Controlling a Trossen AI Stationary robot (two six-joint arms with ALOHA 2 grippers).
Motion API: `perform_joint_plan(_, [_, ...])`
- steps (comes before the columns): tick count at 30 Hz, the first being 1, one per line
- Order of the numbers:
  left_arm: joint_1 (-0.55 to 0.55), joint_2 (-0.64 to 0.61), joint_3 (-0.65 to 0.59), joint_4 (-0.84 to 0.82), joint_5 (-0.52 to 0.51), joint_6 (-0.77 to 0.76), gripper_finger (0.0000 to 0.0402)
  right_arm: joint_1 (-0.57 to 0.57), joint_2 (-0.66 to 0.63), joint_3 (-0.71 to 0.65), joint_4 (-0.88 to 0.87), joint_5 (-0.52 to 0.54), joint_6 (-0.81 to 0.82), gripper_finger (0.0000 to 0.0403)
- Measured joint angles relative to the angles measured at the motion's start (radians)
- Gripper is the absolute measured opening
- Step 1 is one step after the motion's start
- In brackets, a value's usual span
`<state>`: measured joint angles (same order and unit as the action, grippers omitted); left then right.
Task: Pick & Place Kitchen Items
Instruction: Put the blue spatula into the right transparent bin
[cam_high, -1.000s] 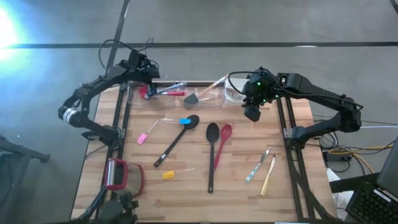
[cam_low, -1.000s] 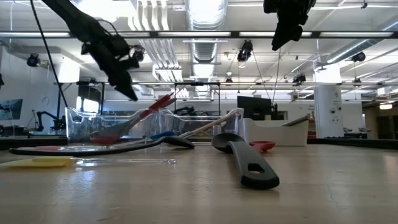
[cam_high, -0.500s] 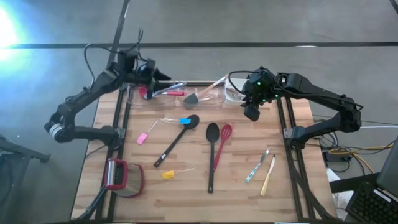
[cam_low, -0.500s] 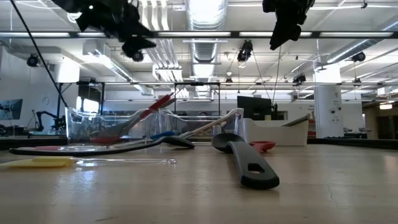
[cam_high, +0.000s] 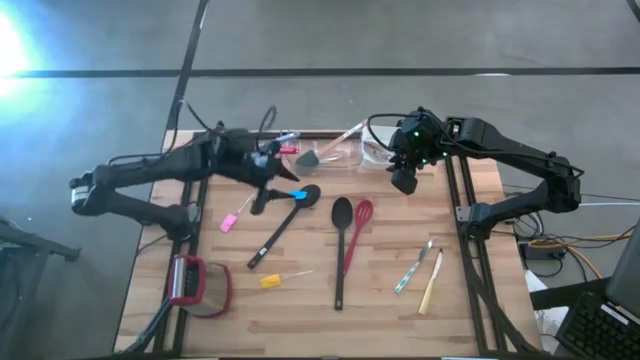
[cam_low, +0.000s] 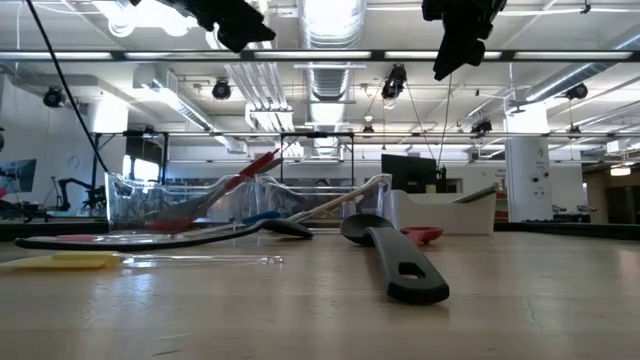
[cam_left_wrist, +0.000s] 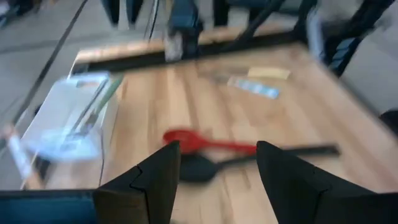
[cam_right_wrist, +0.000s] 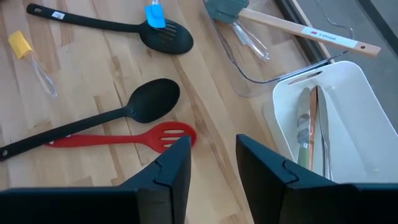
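Observation:
My left gripper (cam_high: 278, 182) (cam_left_wrist: 211, 180) hangs open and empty above the table, near the blue piece (cam_high: 297, 195) and the bowl of a black slotted spoon (cam_high: 285, 225). Beside the white tub (cam_high: 378, 152), my right gripper (cam_high: 405, 180) (cam_right_wrist: 212, 168) hangs open and empty. On the wood lie a black spoon (cam_high: 340, 250), a red slotted spatula (cam_high: 357, 235), a pink piece (cam_high: 230, 222), a yellow piece (cam_high: 270, 281), a metal utensil (cam_high: 412, 268) and a pale one (cam_high: 432, 283). A grey spatula (cam_right_wrist: 227, 11) rests in the clear tub (cam_high: 300, 155).
The clear and white tubs stand along the far edge; the white one holds cutlery (cam_right_wrist: 308, 134). A red-framed boxy object (cam_high: 195, 285) lies near the front left corner. Bare wood shows at the near edge (cam_high: 330, 335). Black rails (cam_high: 470, 250) run along both sides.
My left gripper has swung away from the clear tub's left end toward the table's middle and near edge. It has risen and turned as it went, and it has stayed open.

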<state>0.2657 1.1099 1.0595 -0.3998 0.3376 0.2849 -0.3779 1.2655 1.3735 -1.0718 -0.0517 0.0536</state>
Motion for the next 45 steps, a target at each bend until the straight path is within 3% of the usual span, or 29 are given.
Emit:
perform_joint_plan(6, [-0.093,0.014,-0.058,-0.093,-0.39,-0.102,0.0216,0.0,0.0,0.0,0.001,0.0,-0.005,0.011])
perform_joint_plan(16, [-0.097,0.139,-0.301,-0.021,-0.754,-0.07,0.0216,0.0,0.0,0.0,0.01,0.0,-0.004,0.0111])
perform_joint_plan(22, [-0.097,0.238,-0.369,0.087,-0.755,-0.057,0.0216,0.0,0.0,0.0,0.012,0.0,-0.004,0.0118])
perform_joint_plan(38, [-0.078,0.458,-0.359,0.22,-0.845,0.029,0.0212,0.0,0.0,0.0,0.014,0.0,-0.004,0.01])
perform_joint_plan(42, [-0.068,0.487,-0.357,0.242,-0.83,0.03,0.0182,0.0,0.0,0.0,0.014,0.0,-0.004,0.0103])
perform_joint_plan(45, [-0.068,0.497,-0.357,0.254,-0.826,0.028,0.0135,0.0,0.0,0.0,0.014,0.0,-0.004,0.0107])
